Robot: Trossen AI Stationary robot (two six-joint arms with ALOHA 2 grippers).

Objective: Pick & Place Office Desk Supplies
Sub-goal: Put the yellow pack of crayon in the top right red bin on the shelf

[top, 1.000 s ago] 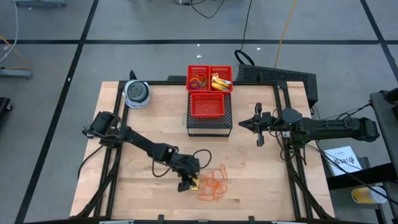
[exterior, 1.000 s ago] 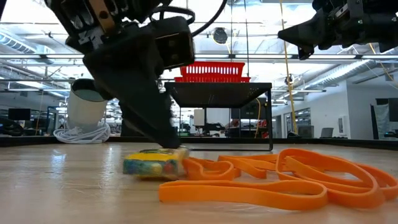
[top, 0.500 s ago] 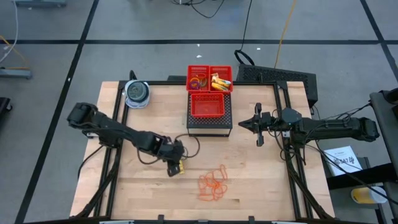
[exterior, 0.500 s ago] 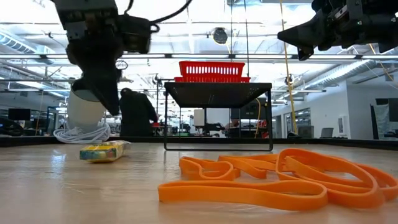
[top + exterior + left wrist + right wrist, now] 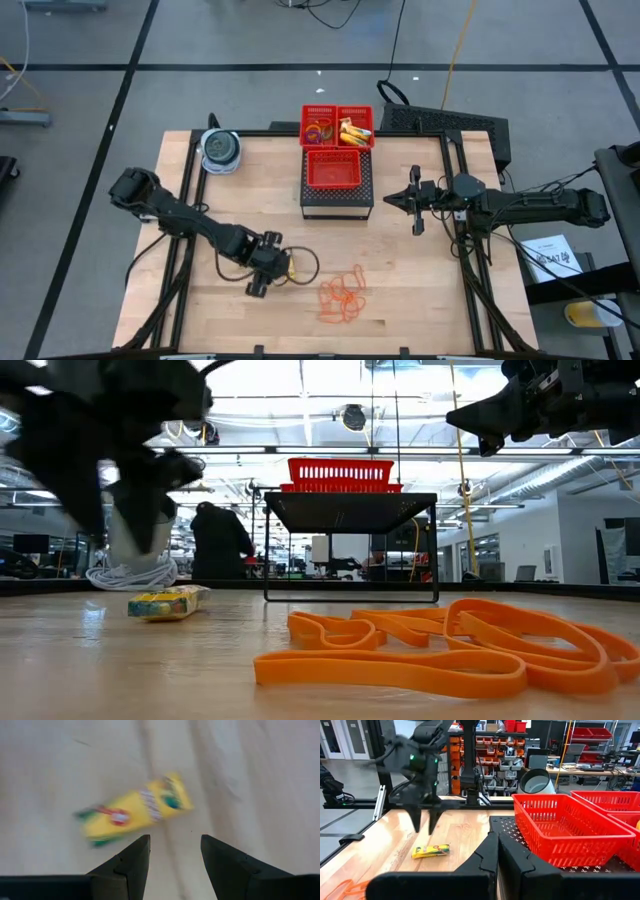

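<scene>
- On the wooden desk, a yellow crayon packet is seen lying flat, just beside the left gripper, whose fingers are parted and empty above it.
- Orange rubber bands are heaped near the packet, apart from it.
- Beside the black stand carrying red mesh baskets, the right gripper is held closed, above the desk.

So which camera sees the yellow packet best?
The left wrist view: the packet fills the picture just ahead of the open left gripper, lying free on the table. The low view shows it side-on, small. The right wrist view shows it farther off. In the high view it is only a yellow speck by the gripper.
</scene>
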